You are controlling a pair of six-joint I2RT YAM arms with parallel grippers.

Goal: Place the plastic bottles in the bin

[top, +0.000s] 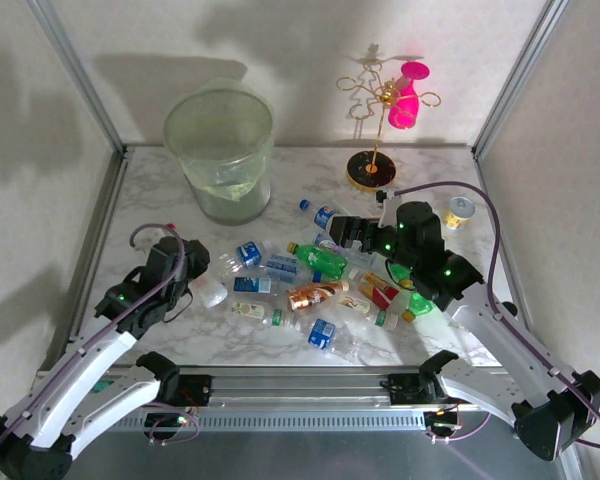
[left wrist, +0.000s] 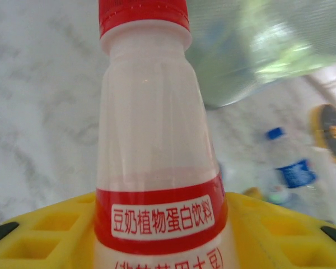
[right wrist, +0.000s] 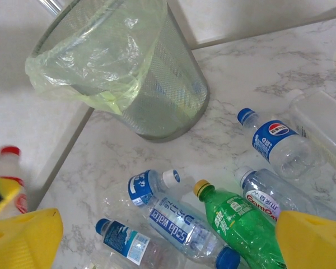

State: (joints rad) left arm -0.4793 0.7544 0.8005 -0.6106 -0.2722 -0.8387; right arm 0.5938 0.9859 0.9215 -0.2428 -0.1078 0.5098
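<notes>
— How are the left jaws set?

— They are pressed onto a red-capped white bottle (left wrist: 155, 140), which is pinched at its red label band between the yellow pads (left wrist: 50, 235). The cap is pointed away from the wrist.

— Where is the bin found from there?

— The pale-green lined bin (left wrist: 257, 50) is seen ahead of the left jaws and off to their right. It is stood upright on the marble surface (top: 145, 205) and is kept apart from the pinched bottle.

— And the right jaws?

— They are spread wide above the scattered bottles. A green bottle (right wrist: 241, 224) with a yellow cap is laid just ahead of them, nearer the right pad. A clear Soda Water bottle (right wrist: 185, 227) is laid just beside it on the left. A Pepsi bottle (right wrist: 274, 137) is placed farther ahead, to the right. The bin is seen well ahead and to the left of these jaws.

— Anything else?

— A copper-brown bottle (top: 313, 295) is laid among the loose ones, between the two sets of jaws.
</notes>
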